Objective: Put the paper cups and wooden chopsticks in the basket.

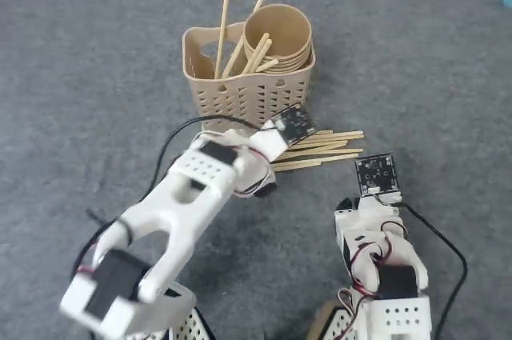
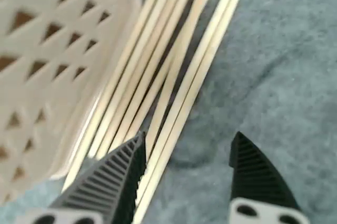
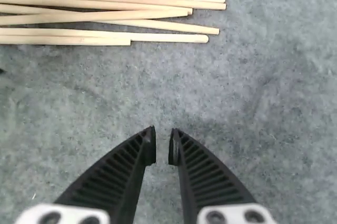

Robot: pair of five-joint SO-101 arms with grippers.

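A beige perforated basket (image 1: 240, 96) stands at the back of the grey mat, with stacked paper cups (image 1: 278, 36) and a few wooden chopsticks (image 1: 224, 28) inside. Several more chopsticks (image 1: 328, 148) lie flat on the mat just in front of the basket's right side. My left gripper (image 2: 188, 139) hovers open over the near ends of these chopsticks (image 2: 174, 66), one finger (image 2: 113, 182) above them, next to the basket wall (image 2: 47, 50). My right gripper (image 3: 161, 147) is slightly open and empty, low over bare mat, a short way in front of the chopstick tips (image 3: 200, 23).
The left arm (image 1: 192, 188) stretches diagonally from the front left toward the basket. The right arm (image 1: 380, 260) stays near the front right edge. Black cables trail beside both arms. Open mat lies to the far left and far right.
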